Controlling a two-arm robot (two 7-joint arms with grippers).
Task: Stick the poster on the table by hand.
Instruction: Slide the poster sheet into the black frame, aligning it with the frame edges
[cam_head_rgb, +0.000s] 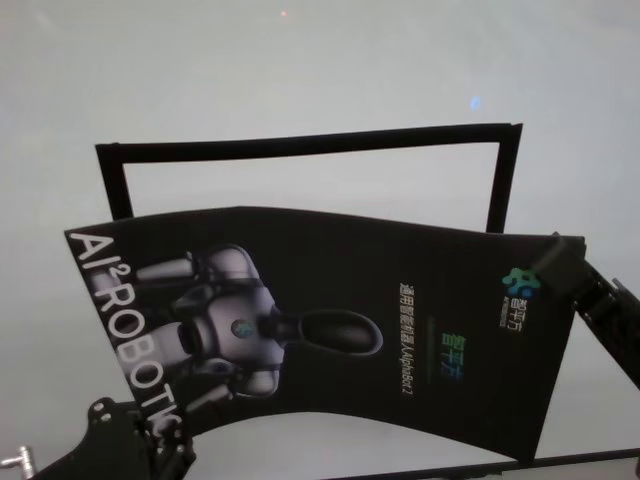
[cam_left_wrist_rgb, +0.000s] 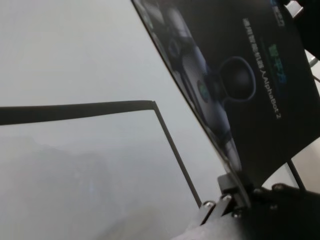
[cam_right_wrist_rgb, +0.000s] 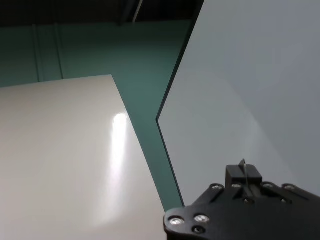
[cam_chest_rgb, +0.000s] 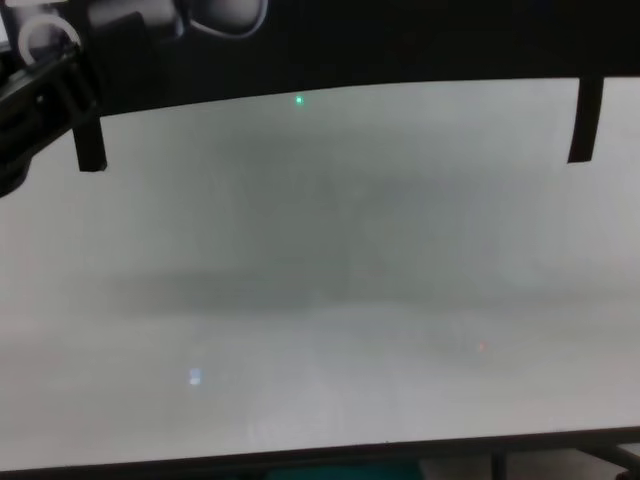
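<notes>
The left gripper (cam_head_rgb: 150, 425) and right gripper (cam_head_rgb: 560, 262) each pinch a poster (cam_head_rgb: 400, 330) edge; the light, floppy, glossy sheet bows above the table (cam_head_rgb: 300, 70).

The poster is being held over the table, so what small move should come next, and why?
Probably lower the poster toward the table, far edge first, into the black tape outline. The left hand grips the near left corner and the right hand the far right corner, and the sheet bows above the surface, overlapping the outline's near part instead of lying flat inside it.
</notes>
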